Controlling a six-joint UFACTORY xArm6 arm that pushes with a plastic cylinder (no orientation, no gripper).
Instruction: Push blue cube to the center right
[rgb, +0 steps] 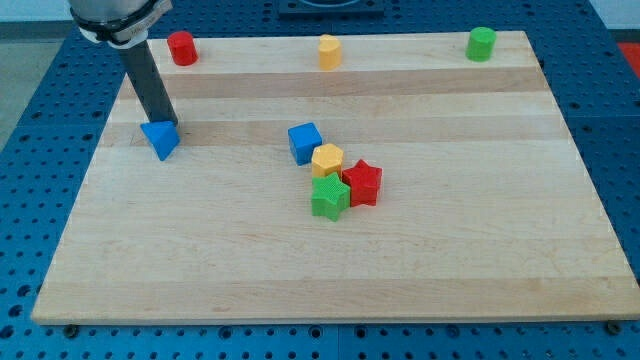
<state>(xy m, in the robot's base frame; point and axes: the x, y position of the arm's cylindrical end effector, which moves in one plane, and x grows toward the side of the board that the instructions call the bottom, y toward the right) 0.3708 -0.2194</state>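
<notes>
The blue cube (304, 142) sits near the board's middle, a little left of centre. It touches a yellow block (327, 159) at its lower right. My tip (166, 124) is at the view's left, far from the cube, right behind a blue triangular block (160, 139) and touching or nearly touching its top edge. The dark rod rises from the tip toward the view's top left.
A green star-like block (329, 197) and a red star-like block (362, 183) cluster below the yellow one. A red cylinder (181, 48), a yellow block (329, 51) and a green cylinder (481, 44) stand along the top edge of the wooden board (480, 230).
</notes>
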